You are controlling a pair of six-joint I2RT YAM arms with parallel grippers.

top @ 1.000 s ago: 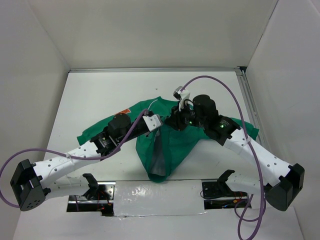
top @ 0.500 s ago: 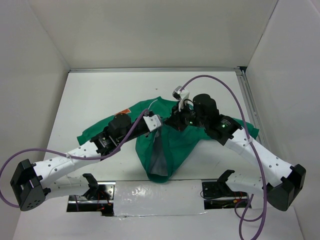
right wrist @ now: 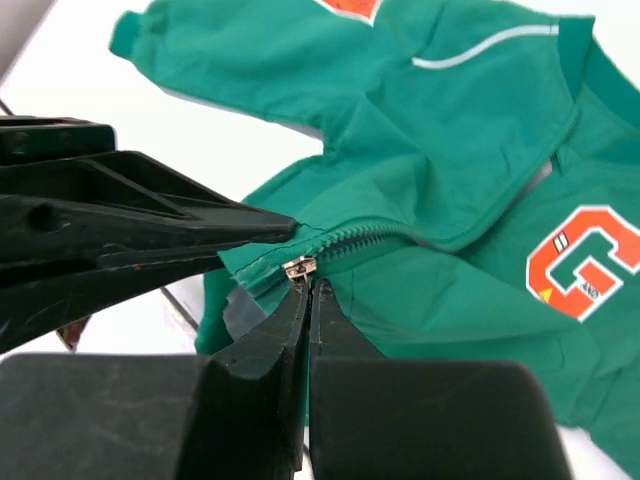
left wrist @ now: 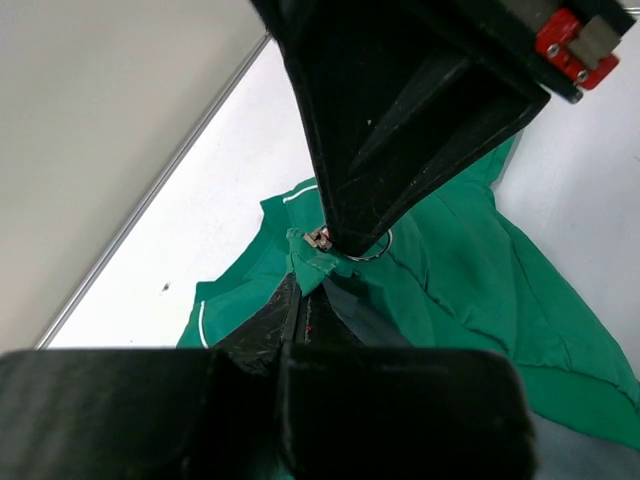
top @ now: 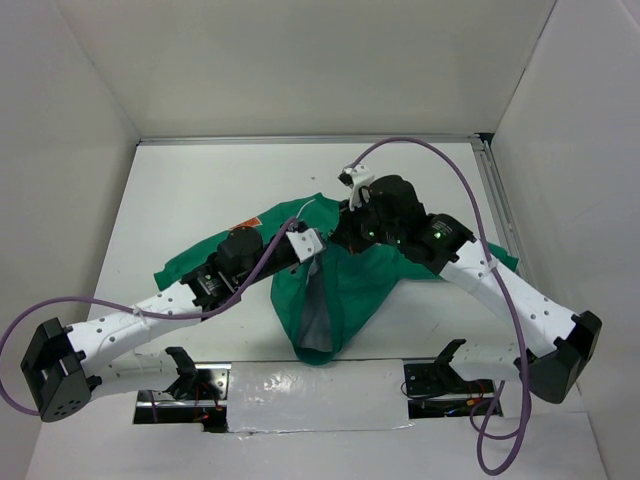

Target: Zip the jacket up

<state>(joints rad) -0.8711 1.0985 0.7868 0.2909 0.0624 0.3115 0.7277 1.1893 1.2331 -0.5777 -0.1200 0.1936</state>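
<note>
With the right gripper (right wrist: 308, 292) clamping tight on the small silver zipper slider (right wrist: 299, 267) and the left gripper (left wrist: 296, 298) pinching the green fabric jacket (top: 350, 288) just beside those fingertips, you're starting the zip, needing a steady pull along the teeth.
</note>
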